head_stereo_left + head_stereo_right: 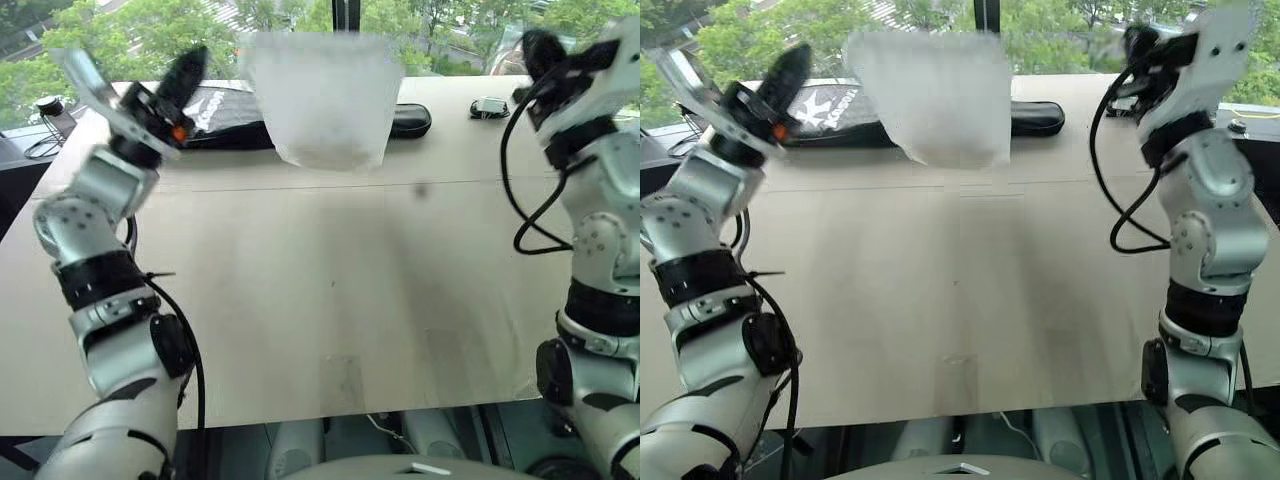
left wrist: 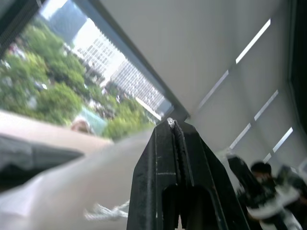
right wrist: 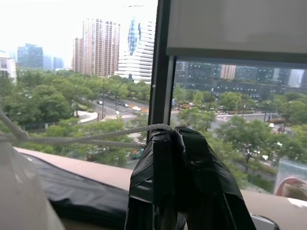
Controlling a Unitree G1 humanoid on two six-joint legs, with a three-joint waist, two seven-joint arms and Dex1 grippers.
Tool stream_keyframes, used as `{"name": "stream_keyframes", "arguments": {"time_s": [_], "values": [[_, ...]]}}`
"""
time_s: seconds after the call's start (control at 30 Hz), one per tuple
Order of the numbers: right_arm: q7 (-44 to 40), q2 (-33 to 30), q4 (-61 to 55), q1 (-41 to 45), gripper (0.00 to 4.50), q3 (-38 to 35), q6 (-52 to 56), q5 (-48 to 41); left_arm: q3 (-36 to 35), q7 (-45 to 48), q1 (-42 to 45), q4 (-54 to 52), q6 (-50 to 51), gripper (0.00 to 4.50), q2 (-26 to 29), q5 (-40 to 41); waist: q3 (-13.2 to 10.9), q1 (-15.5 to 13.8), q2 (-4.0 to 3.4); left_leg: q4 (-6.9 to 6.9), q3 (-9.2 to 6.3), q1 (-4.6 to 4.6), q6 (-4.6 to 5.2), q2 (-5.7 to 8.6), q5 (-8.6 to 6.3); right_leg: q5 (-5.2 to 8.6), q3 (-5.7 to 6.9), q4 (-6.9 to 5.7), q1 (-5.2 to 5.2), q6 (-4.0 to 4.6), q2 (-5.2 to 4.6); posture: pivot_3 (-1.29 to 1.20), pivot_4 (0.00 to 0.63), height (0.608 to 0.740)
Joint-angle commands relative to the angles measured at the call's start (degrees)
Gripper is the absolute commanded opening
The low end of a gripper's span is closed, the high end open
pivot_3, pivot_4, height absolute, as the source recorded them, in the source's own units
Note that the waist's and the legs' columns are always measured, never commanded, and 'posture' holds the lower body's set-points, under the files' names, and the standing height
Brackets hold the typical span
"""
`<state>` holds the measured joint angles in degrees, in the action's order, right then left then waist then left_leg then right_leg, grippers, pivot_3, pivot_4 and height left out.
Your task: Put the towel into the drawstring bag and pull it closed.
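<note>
While the thin see-through white plastic drawstring bag [image 1: 322, 98] hangs in the air above the pale wooden table [image 1: 320, 300], both arms are held up high on either side of it. From the bag, the left gripper [image 1: 186, 68] is at about nine o'clock and the right gripper [image 1: 540, 48] is at about three o'clock. The left one looks nearer to the bag; the right one is well apart from it.

Both pairs of black fingers are pressed tight together. In the right wrist view, thin white cords [image 3: 86, 136] run from the bag to the right gripper's fingertips, so it is pinching the cord. I think the left gripper pinches the cord on its side too, but I cannot see that clearly.

The bag hangs with its long side up and down and its mouth at the top. I cannot tell if the towel is inside. To close the mouth more, the grippers likely must pull apart, toward nine and three o'clock.
</note>
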<state>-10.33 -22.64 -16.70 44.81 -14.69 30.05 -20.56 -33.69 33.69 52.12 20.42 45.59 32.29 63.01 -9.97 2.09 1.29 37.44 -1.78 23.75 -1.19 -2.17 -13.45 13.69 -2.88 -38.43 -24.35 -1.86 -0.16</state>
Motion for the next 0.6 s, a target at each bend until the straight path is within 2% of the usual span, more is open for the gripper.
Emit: {"name": "stream_keyframes", "arguments": {"time_s": [0.03,0.27,0.6], "values": [[2.28,-3.14,-0.04,3.88,0.0,-4.46,-2.23,0.88,-4.26,-5.53,6.55,6.52,-9.41,0.01,1.42,-3.0,-0.01,-0.05,0.01,0.0,-0.01,0.01,0.0,0.0,0.0,0.0,0.02,-0.01,0.0,0.0,0.0,0.0,0.15,0.74],[3.93,-6.52,0.92,6.02,0.0,-5.02,-4.12,2.71,-3.98,-9.81,12.47,15.3,-21.43,0.01,3.71,-10.8,-0.01,0.15,0.01,-0.06,0.02,0.03,0.0,0.0,0.0,-0.01,0.0,0.08,-0.02,0.0,0.0,0.0,0.15,0.74],[8.32,-12.38,4.76,5.47,0.0,-10.33,-7.2,7.3,-5.16,-13.82,13.12,28.89,-35.48,0.01,9.14,-19.87,-0.01,-0.07,0.02,-0.12,0.15,0.18,0.0,0.0,0.0,-0.01,-0.1,0.07,-0.22,0.0,-0.02,0.0,0.15,0.74]]}}
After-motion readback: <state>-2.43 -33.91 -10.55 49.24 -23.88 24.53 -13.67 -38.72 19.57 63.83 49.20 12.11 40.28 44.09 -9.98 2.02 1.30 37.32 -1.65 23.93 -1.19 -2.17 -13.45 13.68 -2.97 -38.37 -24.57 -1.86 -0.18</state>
